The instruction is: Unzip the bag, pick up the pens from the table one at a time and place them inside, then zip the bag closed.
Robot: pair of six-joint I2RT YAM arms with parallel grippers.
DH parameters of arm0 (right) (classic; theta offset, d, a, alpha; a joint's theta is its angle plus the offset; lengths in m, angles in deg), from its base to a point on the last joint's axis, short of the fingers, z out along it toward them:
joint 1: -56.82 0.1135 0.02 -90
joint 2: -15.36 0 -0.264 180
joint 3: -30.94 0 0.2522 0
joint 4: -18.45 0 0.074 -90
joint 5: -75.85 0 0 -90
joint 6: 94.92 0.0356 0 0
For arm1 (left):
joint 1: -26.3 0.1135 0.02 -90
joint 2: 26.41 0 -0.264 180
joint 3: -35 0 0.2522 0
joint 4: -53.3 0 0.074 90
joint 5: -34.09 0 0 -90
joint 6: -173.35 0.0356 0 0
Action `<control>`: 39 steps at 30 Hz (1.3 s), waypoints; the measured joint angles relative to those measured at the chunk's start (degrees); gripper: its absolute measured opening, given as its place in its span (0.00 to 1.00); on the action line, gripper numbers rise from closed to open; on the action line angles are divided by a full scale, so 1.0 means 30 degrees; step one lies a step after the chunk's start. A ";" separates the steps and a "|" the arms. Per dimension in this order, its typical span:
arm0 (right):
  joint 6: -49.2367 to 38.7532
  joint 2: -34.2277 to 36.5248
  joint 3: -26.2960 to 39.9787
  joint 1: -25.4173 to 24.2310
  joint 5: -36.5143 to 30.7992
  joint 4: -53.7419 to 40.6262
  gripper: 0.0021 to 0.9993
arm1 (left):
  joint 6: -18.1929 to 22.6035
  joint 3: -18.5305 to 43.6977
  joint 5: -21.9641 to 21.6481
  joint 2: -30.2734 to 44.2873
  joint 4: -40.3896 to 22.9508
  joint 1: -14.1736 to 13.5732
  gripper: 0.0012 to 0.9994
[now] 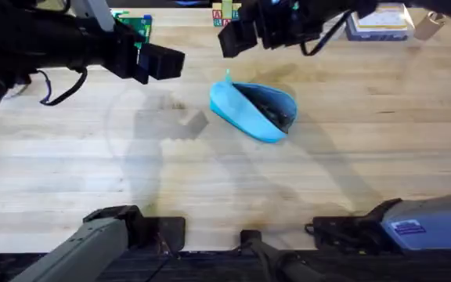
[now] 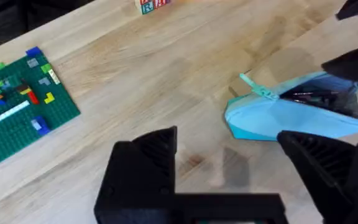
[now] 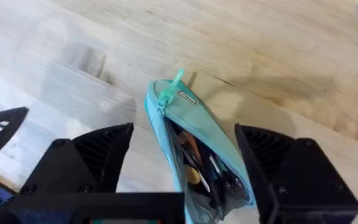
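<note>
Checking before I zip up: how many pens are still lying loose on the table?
0. No pen lies on the bare table; pens sit inside the open bag, though the arms could hide one.

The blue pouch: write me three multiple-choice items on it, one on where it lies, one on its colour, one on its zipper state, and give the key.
1. Where does the bag lie?
A. on the table, past its middle
B. on the green brick plate
C. in a gripper

2. What colour is the bag's fabric?
A. red
B. light blue
C. black

3. What state is its zipper in?
A. shut end to end
C. torn off
B. open, pens inside

Key: 1 A, it rests on bare planks in the overhead view. 2 B, pale blue in every view. 3 B, the right wrist view shows the mouth gaping over pens.
</note>
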 joint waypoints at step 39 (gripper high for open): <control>0.3198 0.3005 0.0000 0.0939 -0.0010 0.1260 0.99 | 0.0005 -0.0007 0.0000 0.0685 -0.0226 0.0000 0.99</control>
